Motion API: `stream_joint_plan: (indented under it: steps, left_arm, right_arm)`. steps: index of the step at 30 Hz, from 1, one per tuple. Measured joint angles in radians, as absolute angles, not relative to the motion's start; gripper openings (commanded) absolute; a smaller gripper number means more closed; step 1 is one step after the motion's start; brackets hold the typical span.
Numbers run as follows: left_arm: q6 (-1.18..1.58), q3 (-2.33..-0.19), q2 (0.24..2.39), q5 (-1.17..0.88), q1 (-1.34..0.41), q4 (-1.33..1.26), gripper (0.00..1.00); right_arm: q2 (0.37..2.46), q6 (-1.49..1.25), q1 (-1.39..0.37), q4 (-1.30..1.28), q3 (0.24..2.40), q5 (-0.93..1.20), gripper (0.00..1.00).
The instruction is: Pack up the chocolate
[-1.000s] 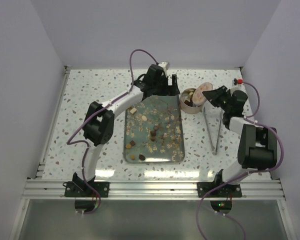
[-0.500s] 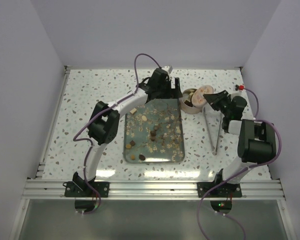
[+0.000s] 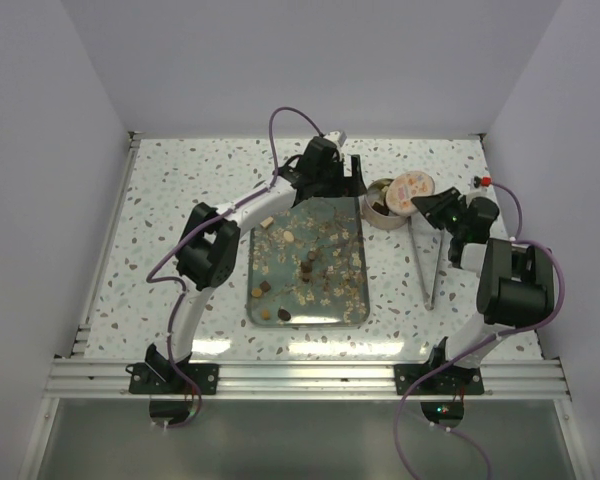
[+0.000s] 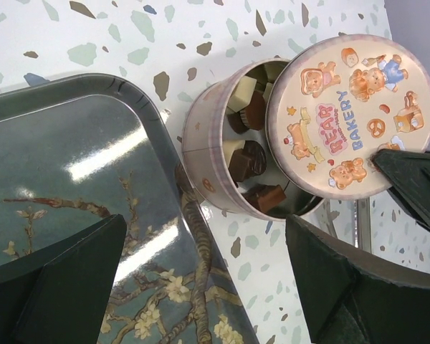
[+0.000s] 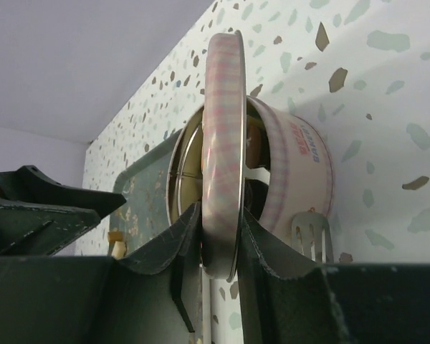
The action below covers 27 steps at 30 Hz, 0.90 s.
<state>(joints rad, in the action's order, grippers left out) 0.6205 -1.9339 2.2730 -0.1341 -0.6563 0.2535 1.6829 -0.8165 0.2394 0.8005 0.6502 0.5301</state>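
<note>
Brown and cream chocolates (image 3: 307,266) lie scattered on the floral tray (image 3: 355,312), among pale printed blossoms. More chocolates (image 4: 248,161) sit in the round pink tin (image 4: 204,150) right of the tray; the tin also shows from above (image 3: 381,216). My right gripper (image 5: 222,233) is shut on the tin's "Bear Bakery" lid (image 4: 347,115), holding it over the tin's right part; the lid shows edge-on in the right wrist view (image 5: 223,143). My left gripper (image 4: 204,287) is open and empty above the tray's far right corner, next to the tin.
Metal tongs (image 3: 429,262) lie on the speckled table right of the tray, below the tin; their tip shows in the right wrist view (image 5: 314,233). Walls enclose the table on three sides.
My right gripper has swung the lid right and down, off the tin's centre, and its arm has folded in. My left gripper has shifted slightly right toward the tin.
</note>
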Motion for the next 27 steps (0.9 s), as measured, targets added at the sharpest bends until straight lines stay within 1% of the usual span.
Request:
stream_joint_plan:
  steps: [1, 6, 10, 27]
  left_arm:
    - [0.621, -1.934, 2.273, -0.134, -0.656, 0.253, 0.98]
    - [0.621, -1.934, 2.273, -0.134, -0.657, 0.252, 0.98]
    - [0.621, -1.934, 2.273, -0.134, -0.657, 0.252, 0.98]
    - [0.627, -1.934, 2.273, -0.146, -0.657, 0.241, 0.98]
  right_arm:
    - [1.684, -0.809, 0.241, 0.78, 0.65, 0.53, 0.29]
    - [1.69, -0.788, 0.244, 0.748, 0.65, 0.53, 0.31]
    - [1.69, -0.778, 0.244, 0.738, 0.651, 0.531, 0.35]
    - [1.713, -0.733, 0.244, 0.635, 0.702, 0.566, 0.39]
